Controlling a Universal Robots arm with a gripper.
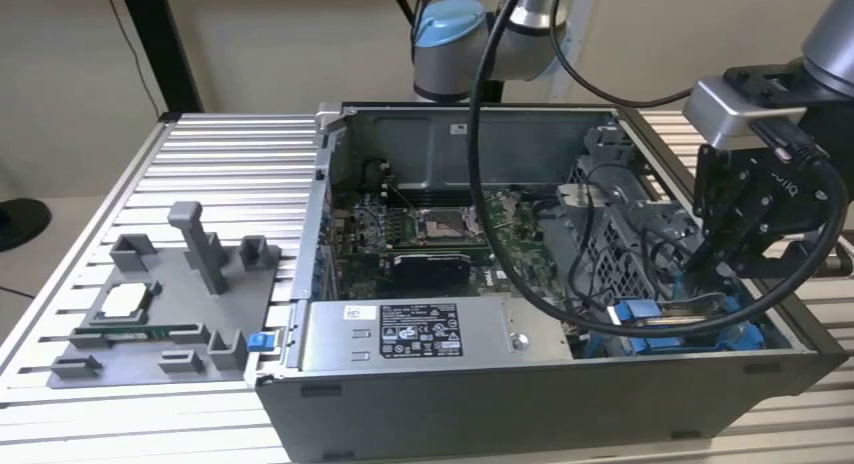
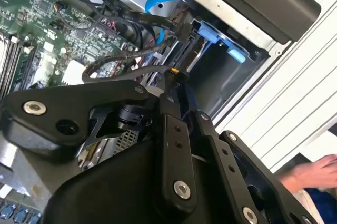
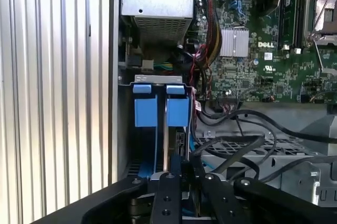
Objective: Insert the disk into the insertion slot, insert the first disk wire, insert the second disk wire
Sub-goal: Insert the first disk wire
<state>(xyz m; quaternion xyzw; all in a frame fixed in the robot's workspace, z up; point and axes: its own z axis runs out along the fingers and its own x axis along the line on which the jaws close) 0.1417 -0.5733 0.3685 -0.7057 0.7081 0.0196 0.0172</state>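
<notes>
A ribbed silver aluminium table [image 1: 80, 184] spans the exterior view. On it, right of centre, stands an open dark grey metal computer case [image 1: 534, 404]. The grey robot arm with a blue joint cap [image 1: 447, 39] rises behind the case at the upper middle of the frame.

Inside the case:
- A grey power-supply box with a black-and-white sticker [image 1: 400, 334] lies along the lower edge.
- A green motherboard [image 1: 427, 229] fills the centre.
- A perforated grey metal cage [image 1: 607, 254] stands toward the exterior view's right.

A flat grey plastic fixture tray with upright posts [image 1: 174, 314] rests on the table at the lower left.

The black gripper [image 1: 705, 274] reaches down into the case's lower right corner. In both wrist views its fingers [image 3: 167, 192] are drawn together with hardly any gap. In the second wrist view a thin black cable [image 2: 131, 69] ends right at the gripper [image 2: 175, 76]. I cannot tell whether it is pinched.

Just beneath the gripper, the flat silver-grey disk in its bright blue carrier [image 1: 697, 306] lies within the blue-railed insertion slot [image 1: 674, 336]. How fully it is seated I cannot tell.

In the first wrist view two bright blue plastic tabs [image 3: 145, 112] stand side by side just beyond the gripper [image 3: 176, 168].

A person's hand [image 2: 313, 174] appears in the second wrist view, outside the case.
</notes>
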